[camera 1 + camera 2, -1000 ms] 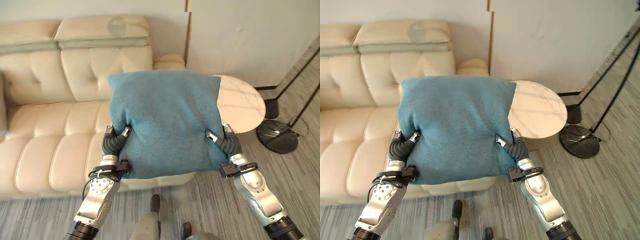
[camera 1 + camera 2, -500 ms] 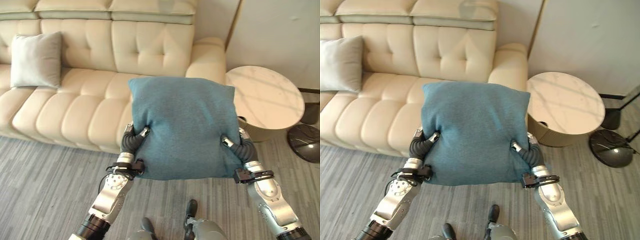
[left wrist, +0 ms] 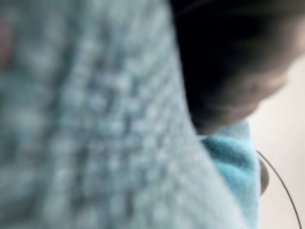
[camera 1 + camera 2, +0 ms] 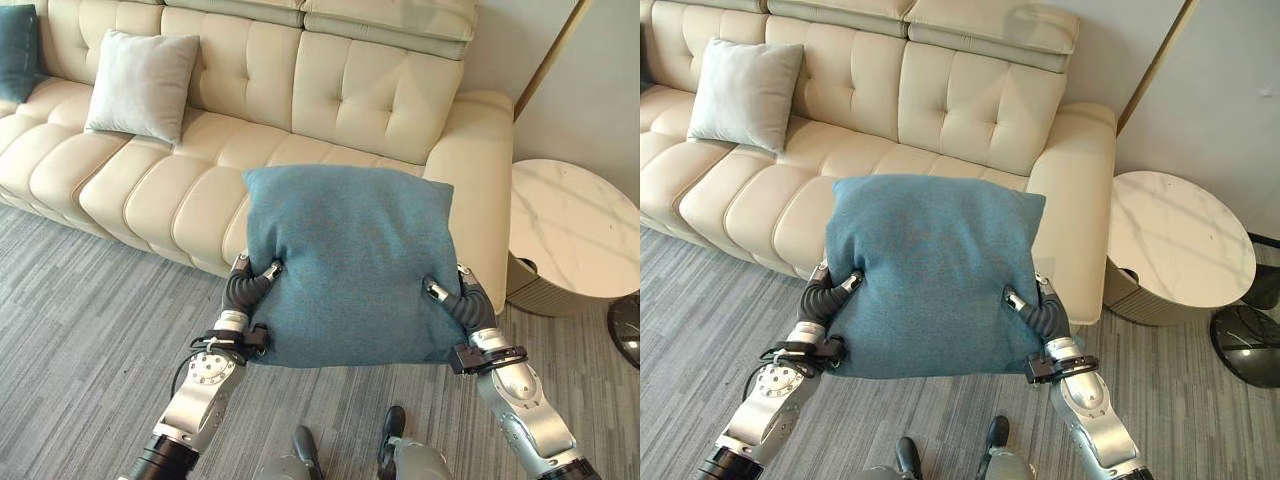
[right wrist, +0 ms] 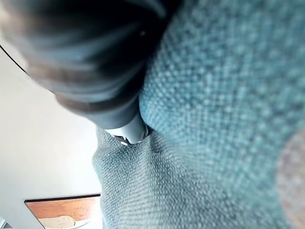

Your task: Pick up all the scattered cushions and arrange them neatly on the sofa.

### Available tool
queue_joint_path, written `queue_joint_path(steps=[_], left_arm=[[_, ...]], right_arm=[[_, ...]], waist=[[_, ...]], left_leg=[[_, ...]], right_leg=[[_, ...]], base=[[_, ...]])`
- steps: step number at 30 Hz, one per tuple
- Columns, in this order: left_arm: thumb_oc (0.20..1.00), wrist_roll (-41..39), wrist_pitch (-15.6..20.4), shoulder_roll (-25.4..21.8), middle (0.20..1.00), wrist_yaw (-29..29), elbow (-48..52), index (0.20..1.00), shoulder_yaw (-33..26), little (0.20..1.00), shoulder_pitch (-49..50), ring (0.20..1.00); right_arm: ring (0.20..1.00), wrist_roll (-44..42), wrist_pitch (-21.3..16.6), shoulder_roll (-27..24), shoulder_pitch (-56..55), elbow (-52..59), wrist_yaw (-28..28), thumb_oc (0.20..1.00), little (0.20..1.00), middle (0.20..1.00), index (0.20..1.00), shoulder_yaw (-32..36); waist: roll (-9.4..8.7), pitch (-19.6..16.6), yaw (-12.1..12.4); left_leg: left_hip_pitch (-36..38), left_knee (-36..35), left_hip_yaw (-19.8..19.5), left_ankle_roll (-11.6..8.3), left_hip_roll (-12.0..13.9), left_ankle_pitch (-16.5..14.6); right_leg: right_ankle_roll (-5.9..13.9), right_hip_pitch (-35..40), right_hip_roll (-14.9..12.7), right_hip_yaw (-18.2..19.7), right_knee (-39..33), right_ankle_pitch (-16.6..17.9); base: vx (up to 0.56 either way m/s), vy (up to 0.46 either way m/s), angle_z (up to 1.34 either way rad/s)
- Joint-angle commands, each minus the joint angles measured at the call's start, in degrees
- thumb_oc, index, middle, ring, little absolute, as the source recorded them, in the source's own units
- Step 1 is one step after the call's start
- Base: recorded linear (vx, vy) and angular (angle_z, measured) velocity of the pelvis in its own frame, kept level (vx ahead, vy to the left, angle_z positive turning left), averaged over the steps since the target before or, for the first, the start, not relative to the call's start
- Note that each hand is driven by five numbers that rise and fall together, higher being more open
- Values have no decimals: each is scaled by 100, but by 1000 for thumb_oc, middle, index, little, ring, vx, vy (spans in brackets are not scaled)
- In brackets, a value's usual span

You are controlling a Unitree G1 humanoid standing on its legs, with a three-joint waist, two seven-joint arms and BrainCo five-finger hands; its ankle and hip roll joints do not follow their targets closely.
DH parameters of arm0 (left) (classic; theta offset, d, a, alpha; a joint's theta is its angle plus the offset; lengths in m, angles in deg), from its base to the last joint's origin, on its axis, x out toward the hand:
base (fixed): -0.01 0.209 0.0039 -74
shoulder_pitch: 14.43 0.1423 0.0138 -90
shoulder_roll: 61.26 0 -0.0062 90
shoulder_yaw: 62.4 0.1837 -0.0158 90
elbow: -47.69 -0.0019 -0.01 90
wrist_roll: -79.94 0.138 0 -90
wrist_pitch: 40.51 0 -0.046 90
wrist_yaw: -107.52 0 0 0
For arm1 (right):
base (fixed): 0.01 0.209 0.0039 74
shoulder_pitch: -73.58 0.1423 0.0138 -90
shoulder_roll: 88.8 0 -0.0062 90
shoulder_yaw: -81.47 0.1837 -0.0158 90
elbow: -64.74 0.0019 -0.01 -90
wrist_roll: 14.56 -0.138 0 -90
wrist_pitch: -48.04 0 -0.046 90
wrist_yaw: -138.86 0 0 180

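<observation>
Both hands, left hand (image 4: 250,288) and right hand (image 4: 452,300), pinch the teal cushion (image 4: 348,262) at 9 and 3 o'clock, before the sofa (image 4: 300,110). One thumb slipping could drop it.

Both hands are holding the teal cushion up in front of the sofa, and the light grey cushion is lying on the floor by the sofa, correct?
Not quite. The light grey cushion isn't on the floor; the left eye view shows it on the sofa seat, leaning against the backrest. The rest holds: the left hand and right hand hold the teal cushion up before the sofa.
</observation>
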Motion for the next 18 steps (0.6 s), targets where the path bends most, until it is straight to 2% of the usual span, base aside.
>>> queue_joint_path(steps=[1, 3, 5, 6, 8, 11, 12, 15, 16, 17, 18], left_arm=[[200, 130, 452, 113, 200, -627, 710, 200, 673, 200, -452, 200], [200, 150, 475, 98, 200, -633, 725, 200, 653, 200, -413, 200], [200, 146, 467, 117, 200, -628, 695, 200, 643, 200, -430, 200], [200, 153, 464, 133, 200, -621, 669, 200, 617, 200, -442, 200], [200, 172, 476, 176, 200, -617, 642, 200, 577, 200, -443, 200], [200, 201, 484, 228, 200, -634, 603, 200, 566, 200, -408, 200], [200, 174, 459, 262, 200, -729, 608, 200, 616, 200, -333, 200], [200, 129, 472, 349, 200, -775, 612, 200, 672, 200, -288, 200], [200, 129, 472, 350, 200, -775, 612, 200, 672, 200, -289, 200], [200, 118, 456, 366, 200, -787, 582, 200, 707, 200, -319, 200], [200, 106, 457, 366, 200, -792, 571, 200, 700, 200, -320, 200]], right_arm=[[200, 52, -505, 414, 695, 861, -528, 200, 200, 200, 200, -542], [200, 3, -523, 393, 722, 860, -550, 200, 200, 200, 200, -539], [200, -73, -536, 385, 726, 857, -553, 200, 200, 200, 200, -508], [200, -104, -542, 380, 720, 855, -563, 200, 200, 200, 200, -483], [200, -134, -553, 370, 694, 887, -591, 200, 200, 200, 200, -447], [200, -149, -570, 323, 589, 859, -641, 200, 200, 200, 200, -376], [200, -216, -595, 248, 355, 967, -665, 200, 200, 200, 200, -242], [200, -263, -655, 108, 260, 969, -687, 200, 200, 200, 200, -138], [200, -264, -655, 106, 258, 970, -687, 200, 200, 200, 200, -136], [200, -294, -673, 21, 199, 1000, -658, 200, 200, 200, 200, -34], [200, -285, -673, -40, 213, 1007, -653, 200, 200, 200, 200, -2]], waist=[[-8, -110, -87], [26, -50, -123], [20, -9, -176], [6, 4, -189], [-36, 46, -222], [16, -26, -284], [-78, -110, -374], [-49, -173, -450], [-42, -174, -452], [-74, -187, -479], [-78, -189, -462]], left_leg=[[-16, 115, -329, 23, -274, -327], [99, 91, -386, 36, -315, -415], [261, 141, -523, 22, -403, -620], [320, 180, -558, 11, -439, -696], [410, 333, -544, -8, -489, -813], [655, 401, -617, -72, -465, -1072], [700, 645, -643, -74, -566, -1135], [524, 1600, -587, -450, -362, -900], [506, 1632, -591, -456, -349, -915], [295, 2310, -462, -673, -109, -623], [185, 2587, -454, -763, -42, -457]], right_leg=[[293, 219, 538, 570, 410, -944], [247, -94, 604, 535, 198, -863], [337, -371, 652, 536, -38, -751], [386, -461, 628, 416, -248, -654], [378, -440, 554, -107, -621, -475], [422, -513, 623, -302, -589, -567], [299, -352, 588, -229, -774, -425], [103, -60, 676, -156, -818, -404], [98, -57, 685, -163, -827, -401], [-33, 157, 810, -106, -914, -507], [-102, 254, 891, -67, -969, -575]], base=[[244, 138, 41], [220, 84, 15], [281, 35, 12], [281, 3, 31], [285, -24, 43], [367, -18, 20], [356, -56, 12], [318, -94, 40], [256, -139, 36], [232, -130, 7], [318, -154, -13]])
